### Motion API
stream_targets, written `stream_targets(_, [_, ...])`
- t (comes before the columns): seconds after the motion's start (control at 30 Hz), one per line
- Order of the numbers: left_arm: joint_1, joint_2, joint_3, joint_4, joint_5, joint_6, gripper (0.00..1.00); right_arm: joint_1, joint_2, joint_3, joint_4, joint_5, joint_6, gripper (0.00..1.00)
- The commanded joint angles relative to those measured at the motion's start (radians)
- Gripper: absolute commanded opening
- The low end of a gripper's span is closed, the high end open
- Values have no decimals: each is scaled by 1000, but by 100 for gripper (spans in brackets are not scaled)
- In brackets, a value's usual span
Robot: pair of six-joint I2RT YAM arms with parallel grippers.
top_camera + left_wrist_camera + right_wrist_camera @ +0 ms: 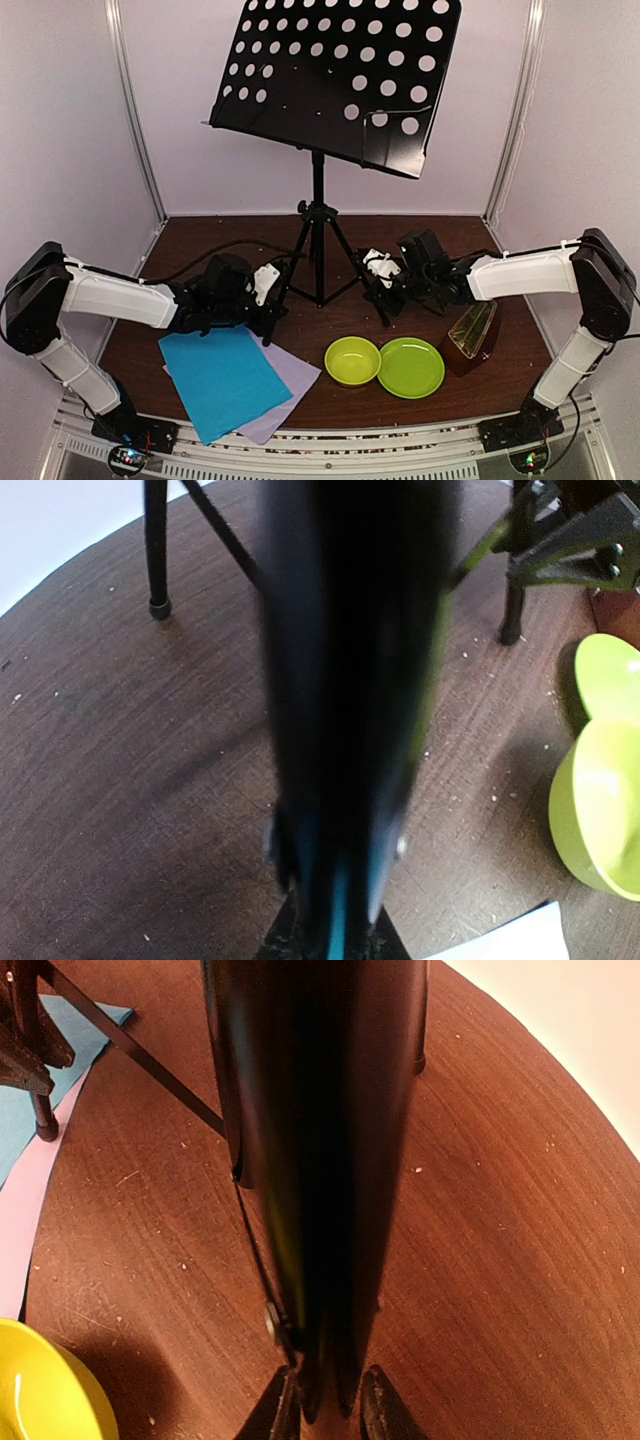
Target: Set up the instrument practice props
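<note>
The black perforated music stand [340, 70] stands on its tripod at the back centre. My left gripper [275, 305] is down at the tripod's left leg [297, 272], my right gripper [383, 292] at its right leg [350, 262]. In the left wrist view the blurred black leg [350, 680] runs up between the jaws of the left gripper [340, 920]. In the right wrist view the leg [320, 1140] sits between the fingers [283, 1410] of the right gripper [330, 1415]. A cyan sheet [222, 378] lies over a lilac sheet [290, 385] at the front left. The brown metronome [472, 335] stands at the right.
A lime-green bowl [352, 360] and a lime-green plate [411, 367] sit side by side at the front centre, just ahead of the tripod. The bowl [600, 810] shows at the right of the left wrist view. White booth walls close in the back and sides.
</note>
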Motion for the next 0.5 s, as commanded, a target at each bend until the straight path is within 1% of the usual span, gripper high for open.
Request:
stream_targets(0.0, [1,-27,17,-14,5,-39,6,2,-19,19,-8,32,-20,20])
stream_targets(0.1, [1,-41,9,-14,4,-40,1,2,-29,15,-4,49,-17,9])
stream_targets(0.2, [2,-69,-8,-12,-14,-42,0,3,-44,7,-5,70,-20,1])
stream_targets(0.23, [2,-82,-12,-17,-23,-41,0,2,-50,2,-8,81,-23,0])
stream_targets(0.47, [2,-167,-43,-49,-44,-46,0,-1,-86,-14,-24,164,-36,0])
